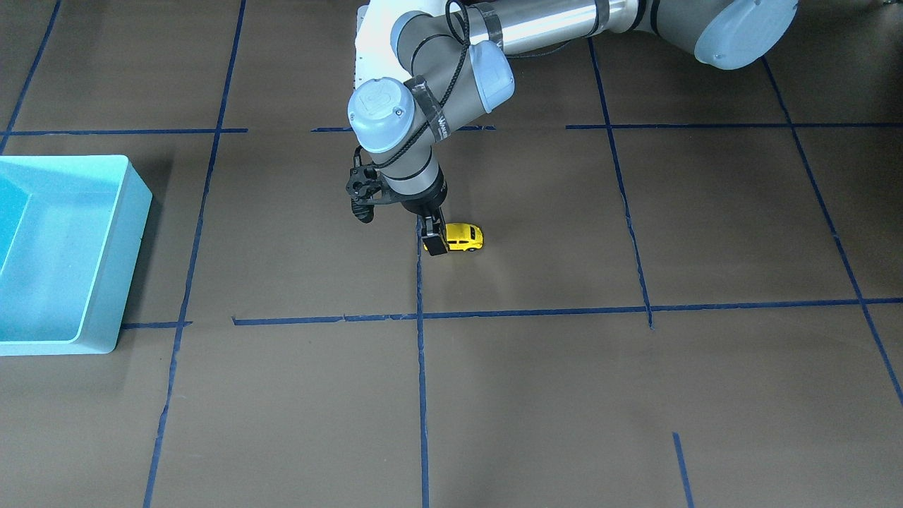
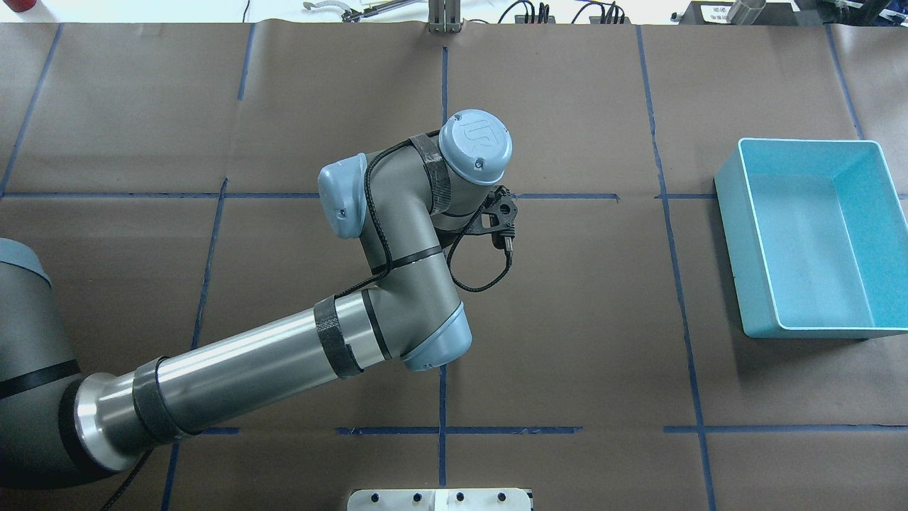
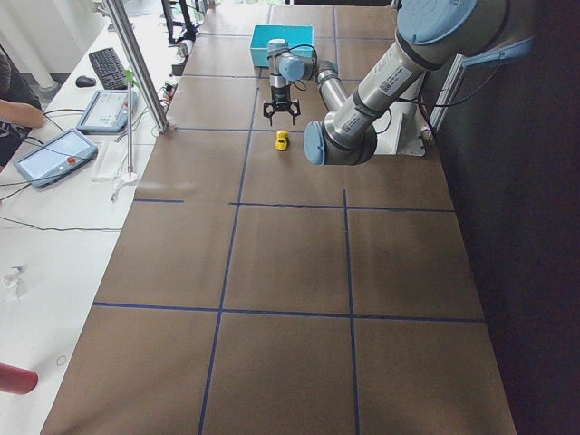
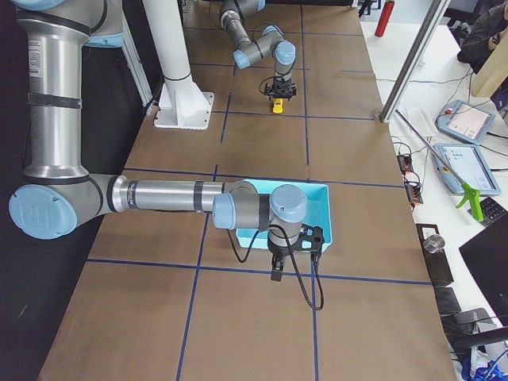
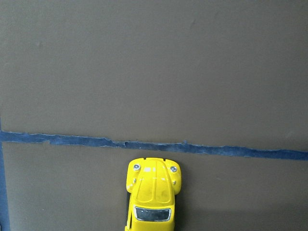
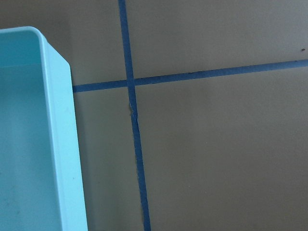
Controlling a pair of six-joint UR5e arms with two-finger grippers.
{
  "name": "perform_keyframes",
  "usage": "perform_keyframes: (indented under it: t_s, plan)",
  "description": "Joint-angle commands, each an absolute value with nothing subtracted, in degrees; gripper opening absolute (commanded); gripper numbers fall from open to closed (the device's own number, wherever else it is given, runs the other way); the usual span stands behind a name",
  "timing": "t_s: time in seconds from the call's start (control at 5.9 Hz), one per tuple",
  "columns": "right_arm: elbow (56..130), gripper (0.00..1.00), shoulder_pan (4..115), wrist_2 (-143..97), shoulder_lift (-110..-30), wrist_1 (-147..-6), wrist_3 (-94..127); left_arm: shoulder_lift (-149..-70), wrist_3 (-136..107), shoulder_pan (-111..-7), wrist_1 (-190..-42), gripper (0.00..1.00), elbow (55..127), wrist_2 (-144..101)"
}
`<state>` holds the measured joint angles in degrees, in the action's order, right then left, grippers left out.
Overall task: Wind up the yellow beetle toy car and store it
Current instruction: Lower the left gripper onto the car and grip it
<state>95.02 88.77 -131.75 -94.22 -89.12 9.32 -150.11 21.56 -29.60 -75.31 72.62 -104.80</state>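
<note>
A brown paper-covered table (image 1: 536, 395), marked into squares by blue tape lines (image 1: 421, 395), carries everything. The grey and silver left arm (image 2: 248, 362) reaches to the table's middle, well away from the light blue rectangular plastic bin (image 2: 816, 241). The matching right arm (image 4: 159, 194) stretches out to the side of the bin that faces away from the middle. The bin sits upright, and its inside shows only smooth blue floor and walls. The black two-finger left gripper (image 1: 432, 241) points straight down, jaws spread with nothing between them. The right gripper (image 4: 277, 274) points down just beside a corner of the bin, outside its walls. Whether its jaws are spread or closed I cannot tell, since only the right-side view shows it. The tiny, bright yellow beetle toy car (image 1: 464, 237) with dark windows stands on its wheels on the table, outside the bin and well apart from it. It sits under the left gripper, and the side views show a gap between fingertips and roof. Its long axis runs along the table's length, roughly in line with the bin. Its rounded bonnet and headlights point toward the bin, and the nose stops just short of a tape line crossing ahead of it.
</note>
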Motion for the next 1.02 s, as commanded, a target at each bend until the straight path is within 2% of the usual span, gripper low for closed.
perform_keyframes:
  t_s: [0.0,0.85]
  plan:
    - [95.0,1.00,88.8,-131.7,-94.2,-89.1,9.3,-151.5,21.5,-28.2,-76.2,1.00,69.8,-103.6]
    - [94.9,1.00,88.7,-131.7,-94.2,-89.1,9.3,-151.3,19.9,-26.5,-80.0,1.00,67.3,-98.1]
